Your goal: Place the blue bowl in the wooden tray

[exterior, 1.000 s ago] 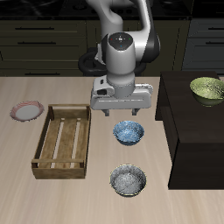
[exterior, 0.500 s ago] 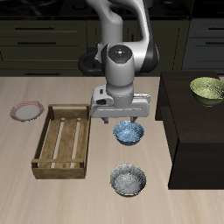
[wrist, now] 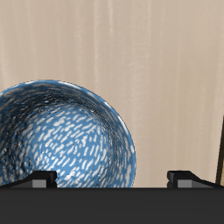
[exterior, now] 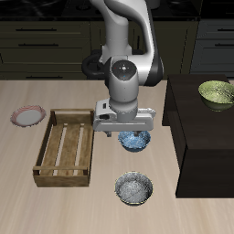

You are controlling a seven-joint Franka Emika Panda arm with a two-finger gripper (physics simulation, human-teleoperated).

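The blue bowl (exterior: 136, 141) stands upright on the table beside the wooden tray (exterior: 63, 174), partly hidden under my gripper (exterior: 125, 133). In the wrist view the blue bowl (wrist: 61, 140) shows its blue, white-speckled inside close below. My gripper (wrist: 112, 178) is open and empty. One fingertip (wrist: 39, 178) is over the bowl's inside and the other is outside its rim, so part of the rim lies between the jaws. I cannot tell whether the fingers touch the bowl. The tray holds nothing.
A grey speckled bowl (exterior: 134, 189) stands nearer the table's front edge than the blue bowl. A dark raised block (exterior: 206, 137) carries a yellow-green bowl (exterior: 217, 92). A pink-rimmed plate (exterior: 27, 115) lies to the left of the tray.
My gripper has come down and forward onto the blue bowl and now covers more of it. The bowl and the tray have not moved.
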